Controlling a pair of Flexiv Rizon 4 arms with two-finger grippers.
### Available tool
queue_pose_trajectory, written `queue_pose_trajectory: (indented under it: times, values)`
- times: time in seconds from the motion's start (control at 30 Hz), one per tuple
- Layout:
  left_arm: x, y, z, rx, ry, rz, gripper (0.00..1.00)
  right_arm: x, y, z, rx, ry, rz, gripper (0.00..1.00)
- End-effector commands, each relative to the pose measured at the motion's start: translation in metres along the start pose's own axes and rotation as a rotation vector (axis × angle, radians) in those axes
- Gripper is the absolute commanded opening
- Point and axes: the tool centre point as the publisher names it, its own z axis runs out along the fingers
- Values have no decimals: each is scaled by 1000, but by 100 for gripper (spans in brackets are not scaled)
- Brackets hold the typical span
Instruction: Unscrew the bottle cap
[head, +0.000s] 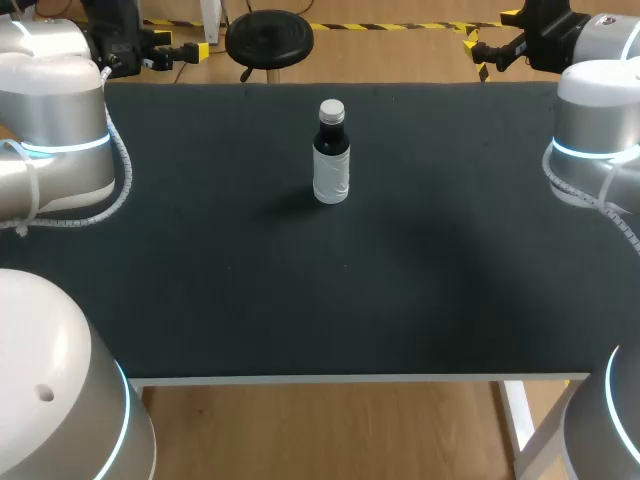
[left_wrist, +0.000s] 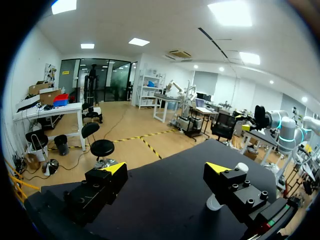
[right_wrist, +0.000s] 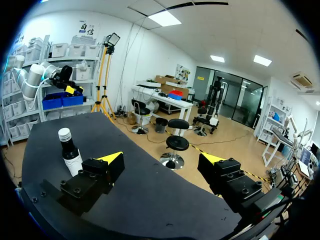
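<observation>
A dark, white-labelled bottle (head: 331, 160) stands upright on the black table (head: 300, 290), white cap (head: 332, 110) on. Our left gripper (left_wrist: 166, 168) and right gripper (right_wrist: 160, 158) gape wide, holding nothing.

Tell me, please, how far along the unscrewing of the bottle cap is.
Nothing looks done yet: the white cap sits on the upright bottle. Nothing is in hand: the left tool and right tool are open, away from the bottle. Left: holding the bottle and twisting the cap off.
</observation>
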Motion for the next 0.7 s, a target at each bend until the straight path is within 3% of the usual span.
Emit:
queue_pose_trajectory:
  times: [0.03, 0.5, 0.7]
  values:
    - [0, -1, 0, -4, 1, -1, 100, 0, -1, 0, -2, 2, 0, 100]
    - [0, -1, 0, -4, 1, -1, 100, 0, -1, 0, -2, 2, 0, 100]
    - [7, 5, 15, 27, 106, 54, 100, 0, -1, 0, -2, 2, 0, 100]
